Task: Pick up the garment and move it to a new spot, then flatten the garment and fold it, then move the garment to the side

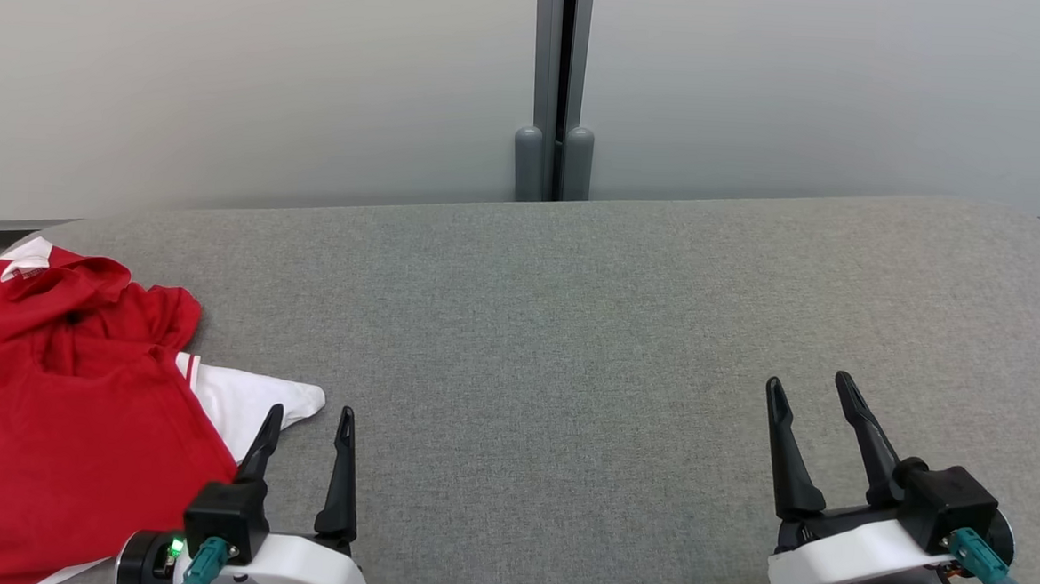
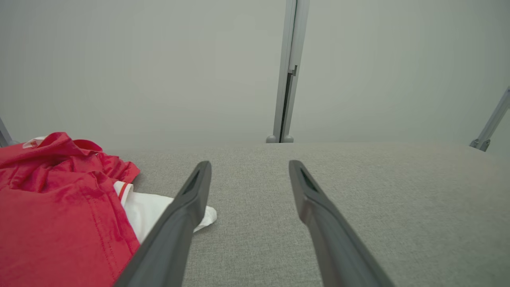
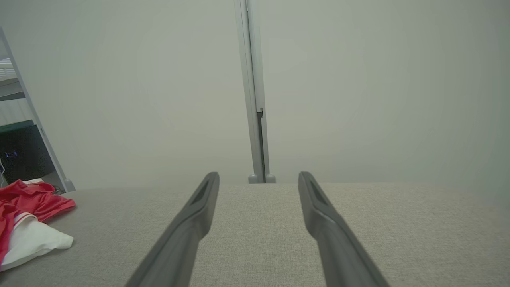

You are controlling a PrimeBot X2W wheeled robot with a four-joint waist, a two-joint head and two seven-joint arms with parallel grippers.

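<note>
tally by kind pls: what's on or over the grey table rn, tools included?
Garment, red with white, crumpled at the table's left edge: 1
Tools, left tool and right tool, both open and holding nothing: 2
Total: 3
</note>
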